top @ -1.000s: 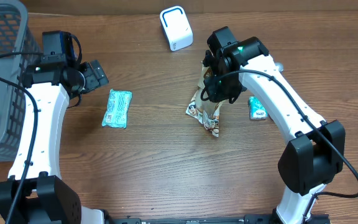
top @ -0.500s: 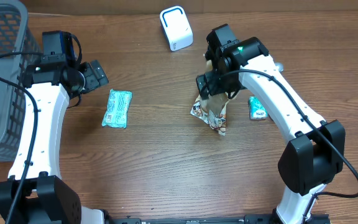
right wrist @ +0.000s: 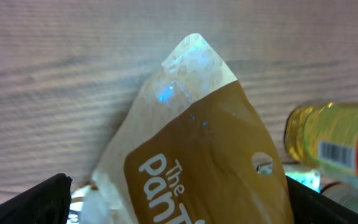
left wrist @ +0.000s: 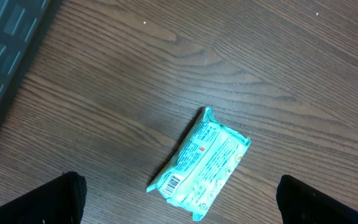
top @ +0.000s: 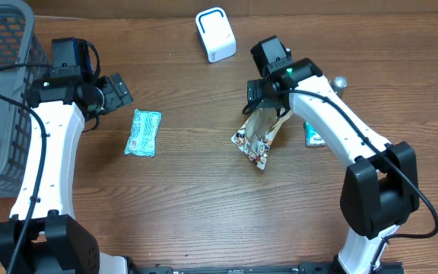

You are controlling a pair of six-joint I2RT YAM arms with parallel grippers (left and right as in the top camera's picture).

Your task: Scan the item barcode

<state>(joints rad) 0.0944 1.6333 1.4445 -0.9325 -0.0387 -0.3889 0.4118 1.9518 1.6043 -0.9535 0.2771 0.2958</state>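
On the brown bag point(right wrist: 204, 168), white letters read "The Pan"; the rest is cut off. The bottle point(right wrist: 331, 140) has a barcode on its label. The teal packet point(left wrist: 201, 165) also has one, but its small print is unreadable.

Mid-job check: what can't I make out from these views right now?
Brown bag: barcode not visible; right wrist view cuts off its lower part, overhead too small.
Teal packet on the right: overhead, mostly hidden by the right arm.
Bottle: right wrist, blurred, cut off by the right edge.
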